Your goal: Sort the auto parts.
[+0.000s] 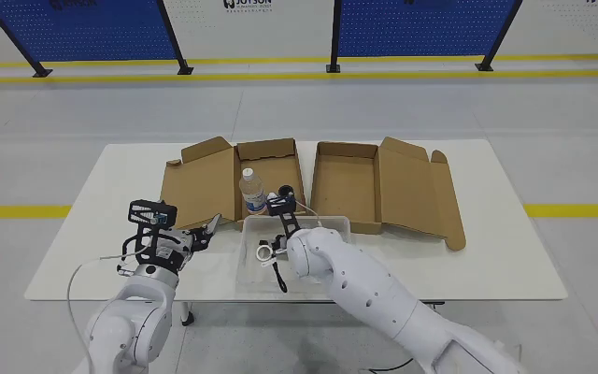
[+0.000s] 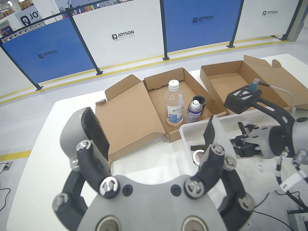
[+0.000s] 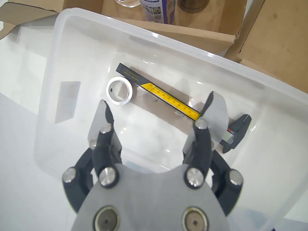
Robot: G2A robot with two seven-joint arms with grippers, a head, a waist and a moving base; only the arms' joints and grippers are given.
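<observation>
downward, the right gripper hangs over the clear bin, jaws spread wide and empty. The caliper and metal ring lie just beneath on the bin floor. the left gripper is also wide open and empty, beside the bin. behind it, a bottle, spray can and dark cylinder stand in the left box.

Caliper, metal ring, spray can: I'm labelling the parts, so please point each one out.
caliper [image 3: 168, 97], right wrist view, on its yellow scale.
metal ring [image 3: 119, 102], right wrist view, on its near rim.
spray can [image 3: 156, 3], right wrist view, on its blue label.
</observation>
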